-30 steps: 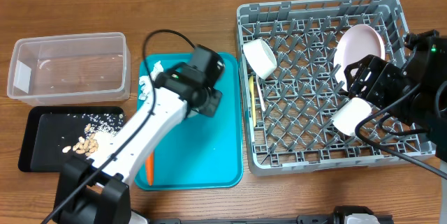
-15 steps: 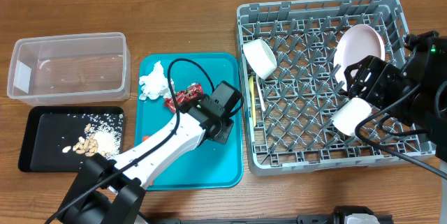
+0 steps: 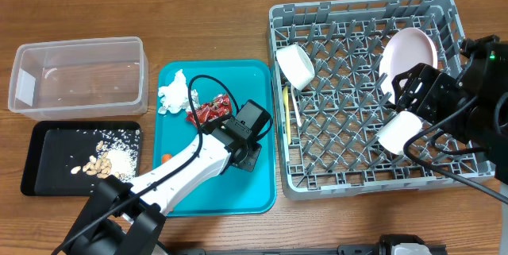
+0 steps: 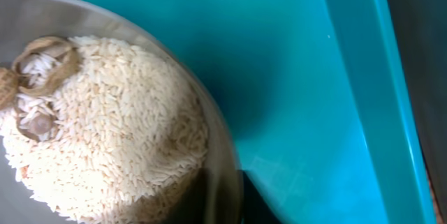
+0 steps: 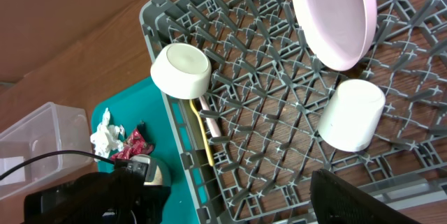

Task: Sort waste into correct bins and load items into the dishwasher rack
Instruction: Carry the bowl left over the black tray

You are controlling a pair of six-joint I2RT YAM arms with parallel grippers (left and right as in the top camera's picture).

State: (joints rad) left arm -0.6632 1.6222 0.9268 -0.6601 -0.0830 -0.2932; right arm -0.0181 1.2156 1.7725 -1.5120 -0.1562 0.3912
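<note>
Toward the bench's right edge, dishwasher rack point(image 3: 357, 5) holds plate point(image 3: 413, 52), cups point(image 3: 295, 64), cutlery point(image 5: 204, 133). Black tray point(image 3: 48, 177), left edge: nut scraps point(image 3: 94, 164). Teal tray point(image 3: 238, 199), centre: napkin point(image 3: 173, 94), wrapper point(image 3: 208, 112), carrot point(image 3: 166, 158) unsorted; left fingers point(image 4: 255, 206) apparently pinch rice-filled bowl point(image 4: 222, 154). Right fingers point(image 5: 349, 196): open, empty.

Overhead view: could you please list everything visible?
dishwasher rack: 1, grey, right side.
plate: 1, pale pink, upright in rack.
cups: 2, cream-white, in rack, far left and near right.
cutlery: count unclear, pale yellow, rack's left edge.
serving tray: 1, teal, centre.
napkin: 1, white, tray's far end.
foil wrapper: 1, red-and-silver, beside napkin.
carrot: 1, orange, tray's left edge.
tub: 1, clear, far left.
shallow tray: 1, black, near left, holding beige scraps.
left gripper: 1, black, over serving tray.
right gripper: 1, black, over rack.
</note>
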